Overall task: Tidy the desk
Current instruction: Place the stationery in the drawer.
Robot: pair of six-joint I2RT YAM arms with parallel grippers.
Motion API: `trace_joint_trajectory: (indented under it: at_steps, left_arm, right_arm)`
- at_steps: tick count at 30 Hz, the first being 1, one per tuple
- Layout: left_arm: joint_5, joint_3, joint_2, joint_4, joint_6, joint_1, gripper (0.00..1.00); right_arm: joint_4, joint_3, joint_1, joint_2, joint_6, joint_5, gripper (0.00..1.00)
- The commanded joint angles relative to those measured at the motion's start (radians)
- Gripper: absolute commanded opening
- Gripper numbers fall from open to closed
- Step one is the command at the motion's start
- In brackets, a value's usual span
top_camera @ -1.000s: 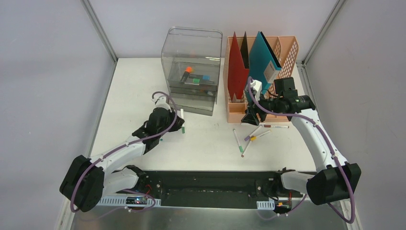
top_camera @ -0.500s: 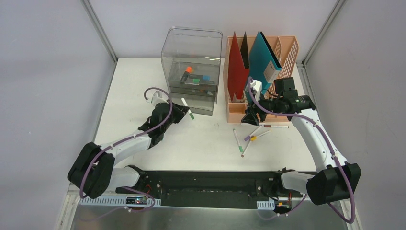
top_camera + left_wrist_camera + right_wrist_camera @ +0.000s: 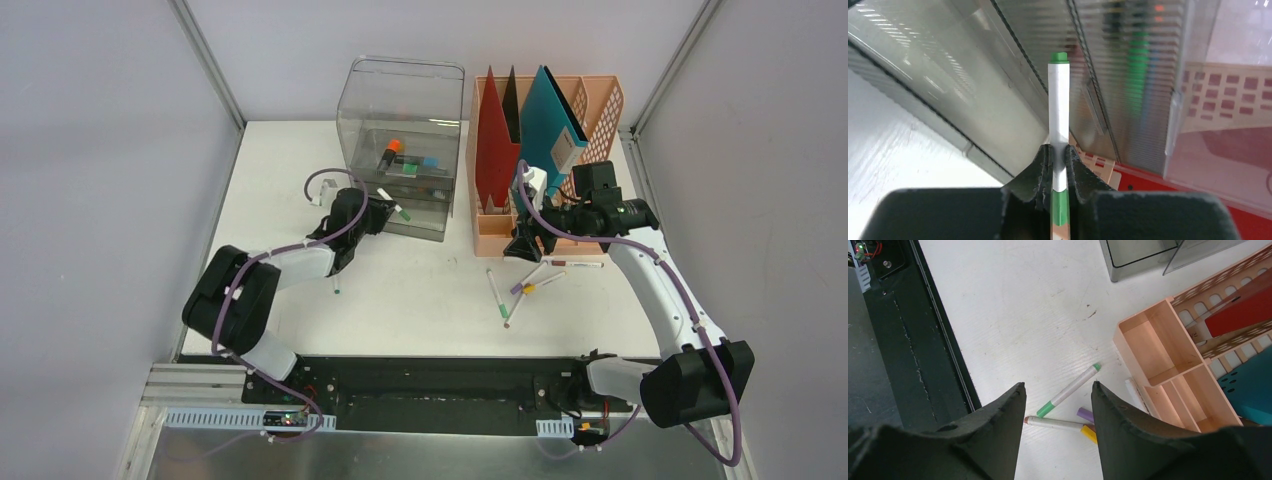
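White and flat, the bench (image 3: 430, 300) fills the middle of the overhead view, edged by aluminium rails and grey walls, with the arm bases along its lower edge. At its upper centre stands a clear plastic drawer box (image 3: 400, 110), with an orange-capped marker (image 3: 391, 150) and other small items showing through its walls. Just beside the box, in the upper right of the frame, is a peach file rack (image 3: 603, 100) holding a red folder (image 3: 495, 140) and a teal folder (image 3: 545, 125) upright.

The left fingers (image 3: 1040, 172) are pressed together on a white pen with a green cap (image 3: 1058, 100). The pen lies across them, its capped end close to the ribbed front of the drawer box; whether it touches cannot be told.

The right fingers (image 3: 998, 435) are spread and pinch nothing. They hang above the bench at the front of the rack. Below them several loose pens lie in a cluster: a green-and-white pen (image 3: 1068, 390), a white pen with a reddish tip (image 3: 1053, 423), a purple one (image 3: 1084, 414) and a yellow one (image 3: 1089, 434). These last three touch or cross.
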Motion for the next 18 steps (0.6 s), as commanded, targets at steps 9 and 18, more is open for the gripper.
trace_joint_trajectory:
  at_steps: [9,18]
  left_arm:
    - [0.165,0.102,0.204,0.246,-0.088,0.060,0.47]
    - [0.216,0.058,0.127,0.276,0.046,0.061,0.59]
  right_arm:
    - [-0.001,0.016,-0.006,-0.017,-0.033,-0.036,0.54]
    - [-0.004,0.015,-0.006,-0.010,-0.036,-0.034,0.54]
